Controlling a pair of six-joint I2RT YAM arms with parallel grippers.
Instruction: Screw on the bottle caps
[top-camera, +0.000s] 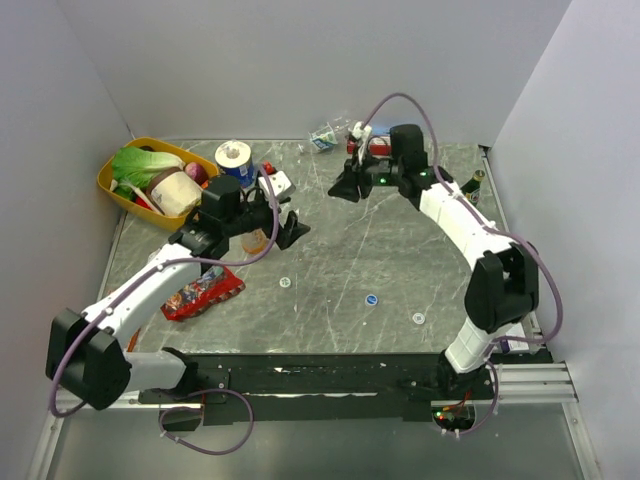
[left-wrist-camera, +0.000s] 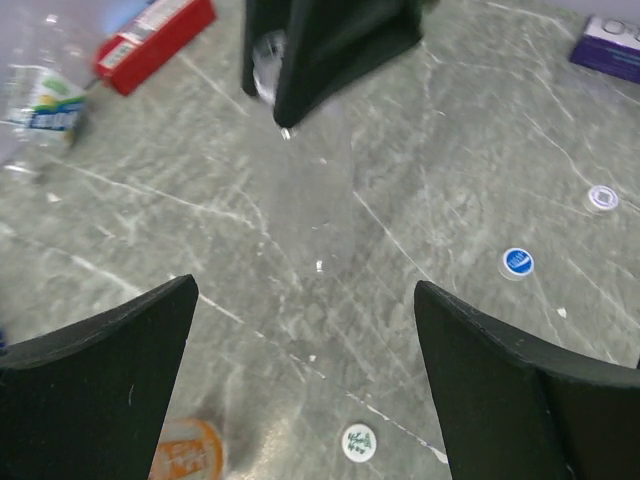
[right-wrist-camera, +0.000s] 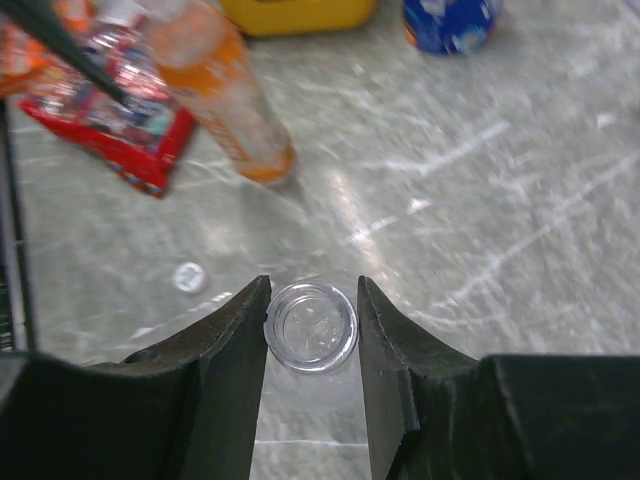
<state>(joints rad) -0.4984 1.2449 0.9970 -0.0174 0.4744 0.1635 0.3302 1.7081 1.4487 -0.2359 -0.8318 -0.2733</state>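
My right gripper (top-camera: 348, 187) is shut on the open neck of a clear, capless bottle (right-wrist-camera: 311, 326) and holds it upright in the air; my right gripper (right-wrist-camera: 311, 322) points nearly level at its neck. The orange drink bottle (top-camera: 256, 240) stands capless beside my open, empty left gripper (top-camera: 285, 225); it also shows in the right wrist view (right-wrist-camera: 225, 95). A labelled water bottle (top-camera: 323, 137) lies at the back. Loose caps lie on the table: a white one (top-camera: 285, 283), a blue one (top-camera: 371, 299) and another white one (top-camera: 418, 318). In the left wrist view a white cap (left-wrist-camera: 358, 441) lies between my fingers.
A yellow basket (top-camera: 110, 185) of vegetables stands at the back left, with a blue can (top-camera: 233, 160) beside it. A red snack bag (top-camera: 203, 292) lies by the left arm. A red box (top-camera: 375, 148) and a dark green glass bottle (top-camera: 472, 187) are at the back right.
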